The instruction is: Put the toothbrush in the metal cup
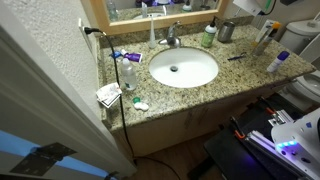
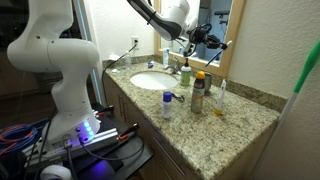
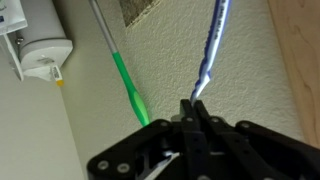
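Observation:
In the wrist view my gripper (image 3: 192, 105) is shut on the toothbrush (image 3: 208, 55), a slim whitish stick with blue streaks that points up along the textured wall. In an exterior view the gripper (image 2: 190, 41) hangs high above the back of the counter, near the mirror. The metal cup (image 1: 225, 32) stands at the back of the counter, right of the faucet and beside the green bottle with a black cap (image 1: 208, 38). The cup does not show in the wrist view.
The white sink (image 1: 183, 68) sits in the granite counter (image 1: 250, 72). A short dark stick (image 1: 236, 57) lies right of it, a purple tube (image 1: 124, 55) left. Bottles (image 2: 198, 92) stand near the counter's end. A green-handled rod (image 3: 130, 85) leans along the wall.

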`<state>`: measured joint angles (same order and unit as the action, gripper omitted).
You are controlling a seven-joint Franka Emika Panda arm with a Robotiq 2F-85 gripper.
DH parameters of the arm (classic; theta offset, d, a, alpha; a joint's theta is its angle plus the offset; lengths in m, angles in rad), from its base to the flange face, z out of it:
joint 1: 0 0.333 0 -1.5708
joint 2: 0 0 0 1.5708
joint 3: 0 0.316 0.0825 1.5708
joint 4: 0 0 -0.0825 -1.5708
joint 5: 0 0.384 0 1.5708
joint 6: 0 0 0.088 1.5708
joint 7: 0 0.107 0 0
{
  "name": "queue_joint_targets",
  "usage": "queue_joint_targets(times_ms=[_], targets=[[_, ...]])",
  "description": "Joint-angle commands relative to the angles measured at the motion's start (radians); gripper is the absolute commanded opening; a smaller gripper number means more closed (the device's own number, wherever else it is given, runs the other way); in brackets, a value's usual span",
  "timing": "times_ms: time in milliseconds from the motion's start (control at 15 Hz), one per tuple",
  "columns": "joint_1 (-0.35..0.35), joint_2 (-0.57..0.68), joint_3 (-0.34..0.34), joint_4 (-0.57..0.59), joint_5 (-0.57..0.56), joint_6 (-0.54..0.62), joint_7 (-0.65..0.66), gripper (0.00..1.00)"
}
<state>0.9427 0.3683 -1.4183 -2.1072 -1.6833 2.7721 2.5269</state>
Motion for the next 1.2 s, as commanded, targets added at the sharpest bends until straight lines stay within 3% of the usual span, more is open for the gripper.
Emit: queue_joint_targets(times_ms=[0, 200, 400, 867, 1000, 1133], targets=[[-0.089, -0.152, 0.163, -0.006, -0.091, -0.161, 0.006, 0.01], [-0.181, -0.185, 0.308, -0.006, -0.119, -0.268, 0.019, 0.05], [-0.243, -0.175, 0.368, -0.007, -0.108, -0.26, -0.006, 0.01], [-0.699, -0.124, 0.896, 0.015, -0.111, -0.369, -0.013, 0.01], [-0.812, -0.129, 1.013, 0.02, -0.124, -0.417, -0.018, 0.01], [-0.897, -0.136, 1.088, 0.022, -0.143, -0.459, -0.026, 0.01]])
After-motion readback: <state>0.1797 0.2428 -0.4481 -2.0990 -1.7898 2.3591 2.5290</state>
